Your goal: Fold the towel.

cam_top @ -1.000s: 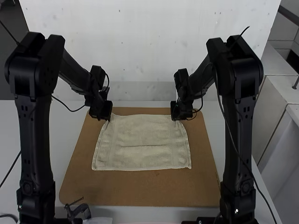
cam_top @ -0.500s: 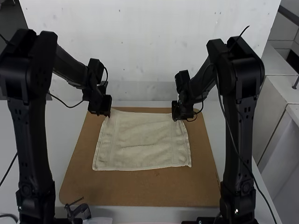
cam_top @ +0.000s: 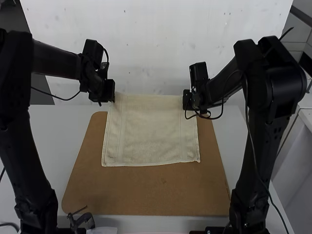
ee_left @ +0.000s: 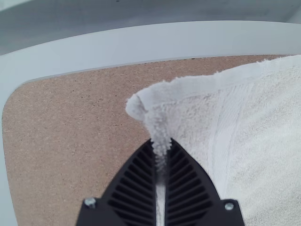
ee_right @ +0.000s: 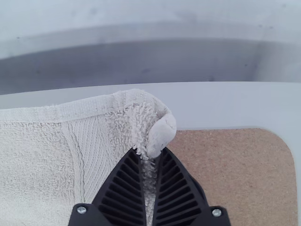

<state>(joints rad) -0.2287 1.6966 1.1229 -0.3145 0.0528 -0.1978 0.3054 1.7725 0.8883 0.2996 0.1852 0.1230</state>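
Since my left gripper (cam_top: 112, 99) and right gripper (cam_top: 186, 101) are each pinched tight on a corner of the towel (cam_top: 151, 131), neither one's really closer, it's an even split lol. The towel's spread out in one open panel, near hem (cam_top: 151, 165) lying on the brown board (cam_top: 146, 195), gripped edge (cam_top: 148, 96) up around the board's far side and looking lifted. That edge runs pretty much parallel to the board's far side, one corner per gripper, cloth stretching from my fingers toward the board's near side. So imo the fold has to come that way, both corners together, gripped edge landing on the near hem. If one side lags, I'd guess it goes crooked.
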